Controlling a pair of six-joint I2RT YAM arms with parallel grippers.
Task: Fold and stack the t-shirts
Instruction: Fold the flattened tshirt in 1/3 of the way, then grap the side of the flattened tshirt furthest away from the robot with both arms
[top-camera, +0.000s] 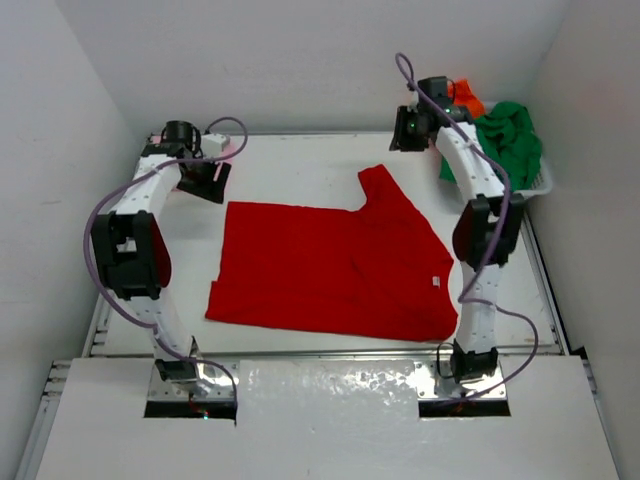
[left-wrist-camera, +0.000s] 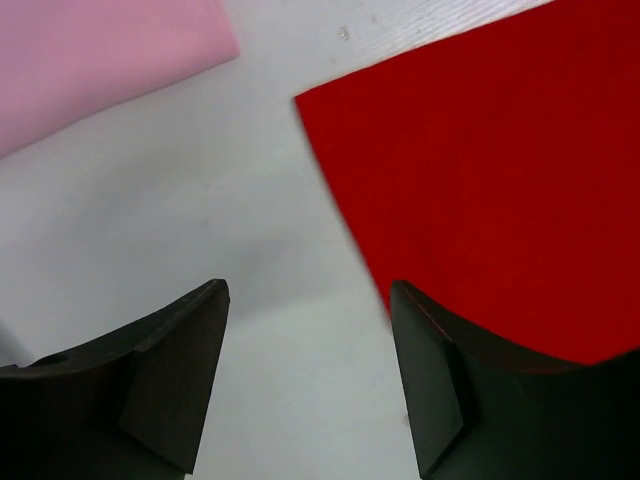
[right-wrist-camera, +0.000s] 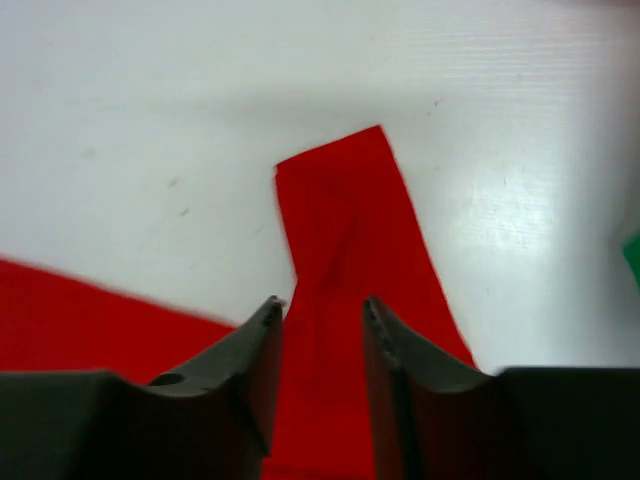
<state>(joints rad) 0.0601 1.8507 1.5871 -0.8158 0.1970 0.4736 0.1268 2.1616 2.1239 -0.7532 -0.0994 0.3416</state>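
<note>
Since the red t-shirt (top-camera: 330, 270) lies spread flat in the middle of the white table (top-camera: 300, 170) with one sleeve (right-wrist-camera: 340, 210) poking toward the far edge, fold that sleeve inward first and keep the body from dragging. Your right gripper (right-wrist-camera: 320, 305) hovers in the air beyond the sleeve, jaws narrowly apart. Your left gripper (left-wrist-camera: 307, 290) hangs released and empty just beside the shirt's far-left corner, near the pink t-shirt (left-wrist-camera: 100, 60).

We see a plain bright red t-shirt (top-camera: 330, 270), unpatterned, on the white table (top-camera: 300, 170); a light pink t-shirt (left-wrist-camera: 90, 60); a green t-shirt (top-camera: 512, 135) and an orange t-shirt (top-camera: 466, 97) by the white basket (top-camera: 543, 186).
</note>
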